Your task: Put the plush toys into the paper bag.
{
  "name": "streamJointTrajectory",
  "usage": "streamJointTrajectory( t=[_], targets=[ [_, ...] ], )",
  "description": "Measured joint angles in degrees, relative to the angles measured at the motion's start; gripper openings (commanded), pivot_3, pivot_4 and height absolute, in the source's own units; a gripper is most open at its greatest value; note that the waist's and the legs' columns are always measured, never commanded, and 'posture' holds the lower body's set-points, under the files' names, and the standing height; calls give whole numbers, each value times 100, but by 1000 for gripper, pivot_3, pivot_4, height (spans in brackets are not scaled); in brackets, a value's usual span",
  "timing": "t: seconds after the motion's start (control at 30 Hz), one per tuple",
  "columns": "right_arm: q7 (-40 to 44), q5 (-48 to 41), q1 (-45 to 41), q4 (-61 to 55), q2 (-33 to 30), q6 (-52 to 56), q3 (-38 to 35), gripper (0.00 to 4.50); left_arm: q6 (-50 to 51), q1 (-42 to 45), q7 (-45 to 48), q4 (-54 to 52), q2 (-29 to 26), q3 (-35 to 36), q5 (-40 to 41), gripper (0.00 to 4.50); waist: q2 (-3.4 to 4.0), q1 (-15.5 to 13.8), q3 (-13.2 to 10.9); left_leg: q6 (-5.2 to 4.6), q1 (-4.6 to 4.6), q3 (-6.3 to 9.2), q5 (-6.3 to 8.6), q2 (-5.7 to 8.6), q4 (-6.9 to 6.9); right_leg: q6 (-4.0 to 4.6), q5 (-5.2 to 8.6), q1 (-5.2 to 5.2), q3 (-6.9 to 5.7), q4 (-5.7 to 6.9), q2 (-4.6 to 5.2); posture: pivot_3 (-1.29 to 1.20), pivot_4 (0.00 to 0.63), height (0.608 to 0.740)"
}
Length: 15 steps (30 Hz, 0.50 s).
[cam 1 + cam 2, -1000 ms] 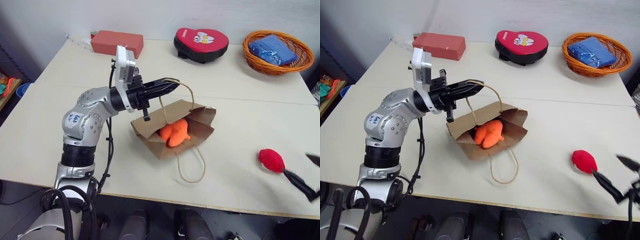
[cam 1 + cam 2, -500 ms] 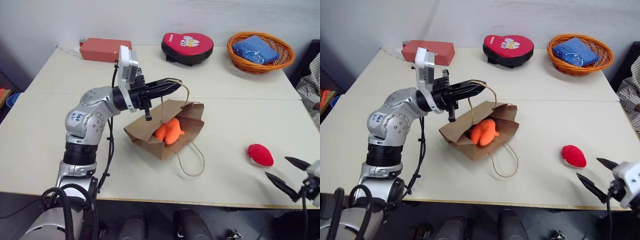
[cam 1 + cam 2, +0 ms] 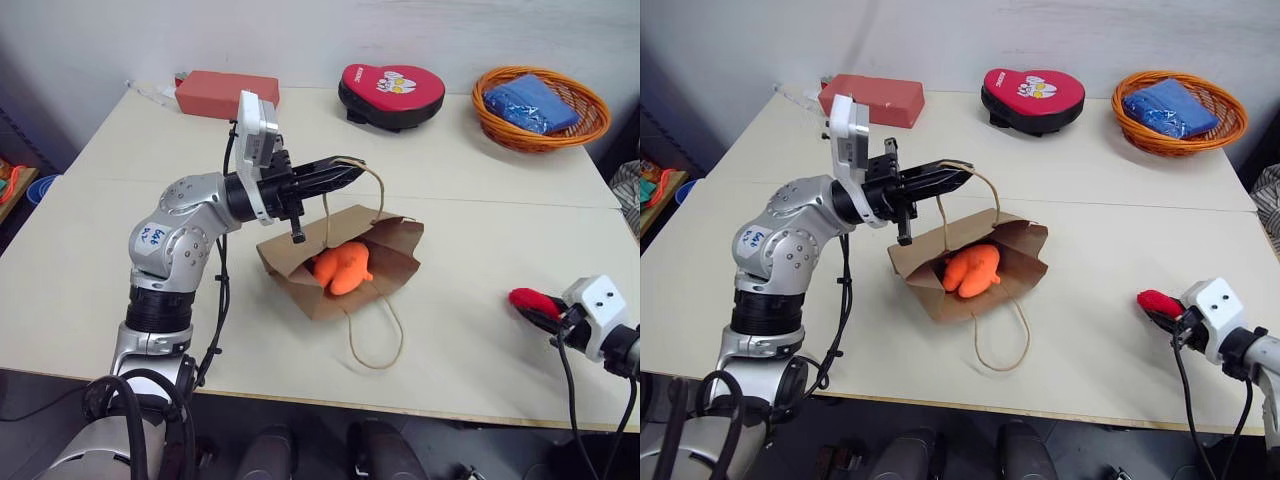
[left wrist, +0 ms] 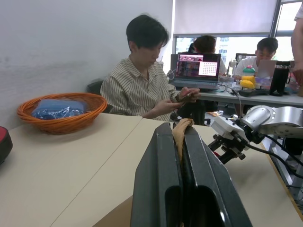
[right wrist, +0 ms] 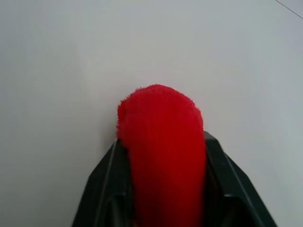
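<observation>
1 of 2 done: fuzzy orange plush toy (image 3: 342, 268) inside brown kraft paper bag (image 3: 300, 268) mid-desk. Left claw (image 3: 340, 176) clamps bag's handle. Right claw (image 3: 535, 312) pinches small red plush toy (image 3: 529, 299) near desk's right edge; bagging left.

Handwritten blue marks on arm sticker (image 3: 150, 236), unreadable, heart case (image 3: 391, 92) print illegible

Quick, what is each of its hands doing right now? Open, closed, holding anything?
Left hand: closed on one handle of the paper bag, holding it up.
Right hand: closed around the red plush toy on the table.
</observation>
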State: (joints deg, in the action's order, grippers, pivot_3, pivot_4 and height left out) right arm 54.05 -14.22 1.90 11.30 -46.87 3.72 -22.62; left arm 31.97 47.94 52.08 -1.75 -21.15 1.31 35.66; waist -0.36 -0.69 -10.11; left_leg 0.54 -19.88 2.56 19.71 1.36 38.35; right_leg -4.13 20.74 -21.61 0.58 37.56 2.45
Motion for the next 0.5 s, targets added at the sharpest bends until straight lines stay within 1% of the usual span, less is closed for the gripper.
streamJointTrajectory(
  t=[0.03,0.13,0.2,0.27,0.3,0.37,0.43,0.5],
  targets=[
    [42,-70,-8,-1,0,-6,-7,490,0,-6,-3,-5,0,0,0,0,0,0,0,0,0,1,0,0,0,0,0,0,-1,1,0,0,150,740],
    [454,-599,2,-247,120,-140,-57,436,0,-23,-6,-6,-6,2,0,0,0,22,0,0,-1,2,0,-2,-1,0,0,0,-3,2,-3,0,150,740],
    [696,-1170,-29,-934,204,67,-40,436,0,-23,-5,-5,-5,1,0,0,2,72,-1,1,0,2,0,-4,0,0,0,-1,-4,5,-3,0,150,740],
    [715,-1623,-172,-1679,196,536,34,436,0,-23,-5,1,3,-4,0,0,2,92,-1,2,1,4,-1,-6,1,0,0,-1,-5,7,-4,0,150,740],
    [635,-1816,-314,-2059,180,865,165,436,0,-22,-4,9,3,-3,0,0,1,95,-1,2,1,7,-1,-7,3,0,0,0,-6,8,-4,0,150,740],
    [417,-2059,-651,-2812,164,1517,651,436,0,-8,-3,22,40,-18,1,0,2,82,-1,5,-4,19,-1,-7,6,0,0,-1,-13,6,-3,0,150,740],
    [52,-2139,-955,-3256,214,2123,1095,436,0,9,1,29,52,-17,1,0,1,65,-1,7,-32,33,0,-7,23,0,0,-19,-23,4,-1,0,150,740],
    [-634,-2127,-1452,-3434,586,2793,1529,436,1,25,-2,50,72,-12,2,0,1,51,-1,7,-67,36,2,-4,53,1,0,-49,-24,13,2,0,150,740]
  ],
)
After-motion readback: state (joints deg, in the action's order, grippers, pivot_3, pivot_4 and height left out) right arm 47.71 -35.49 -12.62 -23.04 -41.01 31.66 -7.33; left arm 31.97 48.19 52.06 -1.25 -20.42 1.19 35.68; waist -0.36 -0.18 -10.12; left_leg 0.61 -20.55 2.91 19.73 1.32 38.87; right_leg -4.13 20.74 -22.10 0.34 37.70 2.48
